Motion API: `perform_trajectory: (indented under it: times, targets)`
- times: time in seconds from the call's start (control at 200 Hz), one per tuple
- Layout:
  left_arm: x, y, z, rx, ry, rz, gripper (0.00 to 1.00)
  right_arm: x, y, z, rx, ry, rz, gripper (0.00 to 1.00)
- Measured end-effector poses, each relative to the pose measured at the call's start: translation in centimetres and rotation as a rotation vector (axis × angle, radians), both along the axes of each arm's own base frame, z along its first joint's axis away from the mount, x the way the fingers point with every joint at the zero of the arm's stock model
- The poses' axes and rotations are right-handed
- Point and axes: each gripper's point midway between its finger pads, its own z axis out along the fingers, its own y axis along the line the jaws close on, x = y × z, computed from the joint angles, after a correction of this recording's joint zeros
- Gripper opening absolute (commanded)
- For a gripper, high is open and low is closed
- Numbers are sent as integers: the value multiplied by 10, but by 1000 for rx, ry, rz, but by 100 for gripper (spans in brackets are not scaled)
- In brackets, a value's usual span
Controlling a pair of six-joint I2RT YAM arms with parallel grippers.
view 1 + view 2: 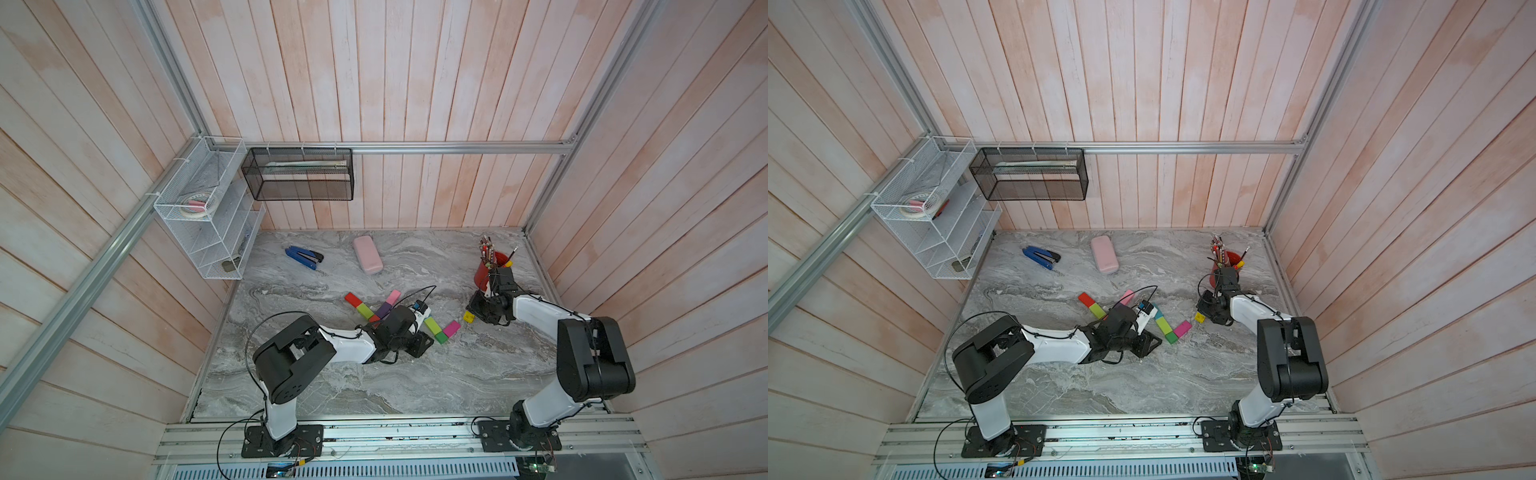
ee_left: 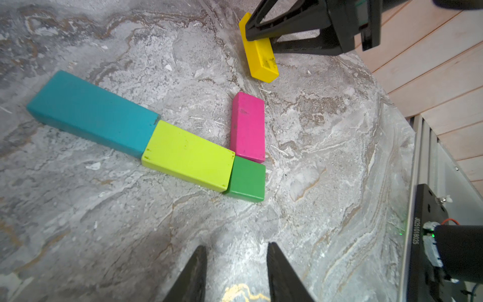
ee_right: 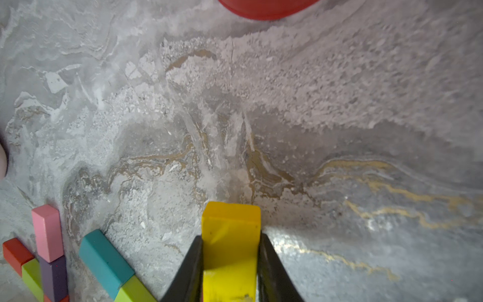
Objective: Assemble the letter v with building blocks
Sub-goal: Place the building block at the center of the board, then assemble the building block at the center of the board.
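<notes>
In both top views the left arm's wrist (image 1: 399, 326) covers most of the teal block (image 1: 1158, 312) and the purple block's (image 1: 385, 308) near end. The right claw (image 3: 230, 235) hides one end of the yellow block (image 2: 261, 62). The right wrist view's edge cuts off that block's near end and the red cup (image 3: 266, 10). The white rack's (image 1: 208, 249) contents are too small to tell.

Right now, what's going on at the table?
The right gripper is shut on a yellow block, near the magenta block. A teal block, lime block and green cube lie end to end, with magenta angling off the cube: a V that looks one block short. The left gripper is open and empty, close to the cube. Another group of blocks lies beside, partly behind the left arm.
</notes>
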Motion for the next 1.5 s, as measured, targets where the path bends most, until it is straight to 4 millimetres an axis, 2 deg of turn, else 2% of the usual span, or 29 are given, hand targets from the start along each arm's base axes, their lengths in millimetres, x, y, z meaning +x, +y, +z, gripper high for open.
perform_trajectory:
  times: [0.35,0.605,0.715,0.915,1.035,1.12,1.19,1.335,1.5]
  targets:
    - [2,-3,-2,5,4,0,41,5,18,-6,5,6,28,27]
    - [3,-5,-5,17,11,-2,41,6,18,-6,0,4,17,55]
    - [5,-6,-8,26,16,-3,41,9,17,1,-5,-6,19,56]
    - [7,-9,-9,36,17,-8,35,31,16,45,-24,-147,43,42]
    - [8,-11,-11,44,22,-9,31,51,16,56,-40,-191,94,30]
    - [8,-11,-13,52,25,-11,27,65,18,51,-47,-187,126,21]
    - [8,-11,-15,62,33,-10,22,71,22,37,-49,-162,164,17]
    - [7,-9,-17,73,42,-5,14,66,25,7,-54,-91,214,13]
    - [6,-7,-20,83,54,-2,6,62,25,1,-60,-74,233,12]
